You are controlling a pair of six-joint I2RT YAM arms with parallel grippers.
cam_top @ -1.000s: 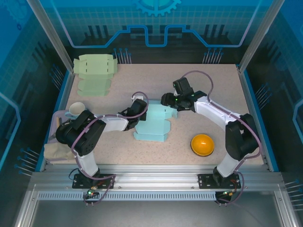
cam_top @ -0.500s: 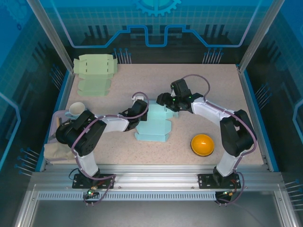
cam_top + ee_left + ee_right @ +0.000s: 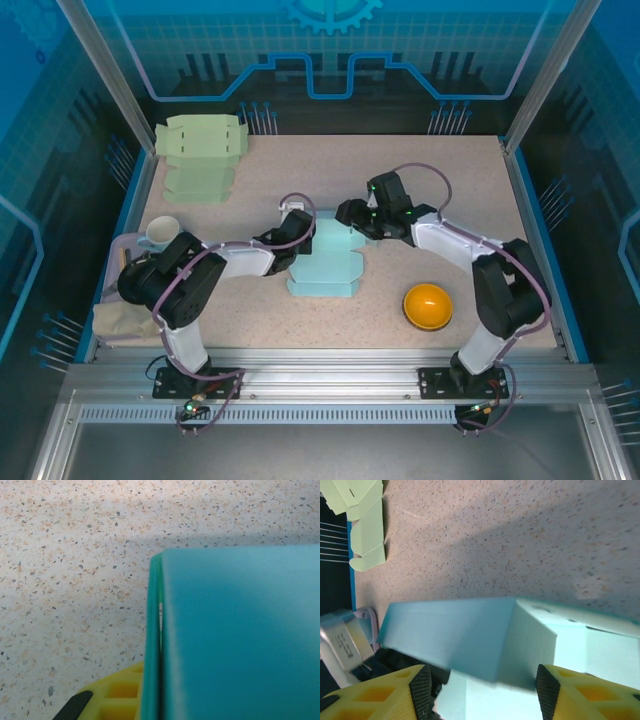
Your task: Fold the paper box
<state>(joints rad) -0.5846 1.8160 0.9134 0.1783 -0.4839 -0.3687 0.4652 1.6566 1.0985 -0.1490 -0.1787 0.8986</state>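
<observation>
The light blue paper box lies partly folded in the middle of the table, its near flaps flat and its far walls raised. My left gripper is shut on the box's left wall. In the left wrist view that doubled wall runs down between the jaws, with one yellow finger showing beside it. My right gripper stands open over the box's far right corner. Its two black pads straddle the raised blue wall, the right pad close to the corner and the left pad apart from it.
A stack of flat pale green box blanks lies at the far left, also visible in the right wrist view. An orange bowl sits near the front right. A white cup and a beige cloth are at the left edge.
My right gripper drifted slightly left over the box's far edge, then back to the right. The left gripper kept its hold and barely moved.
</observation>
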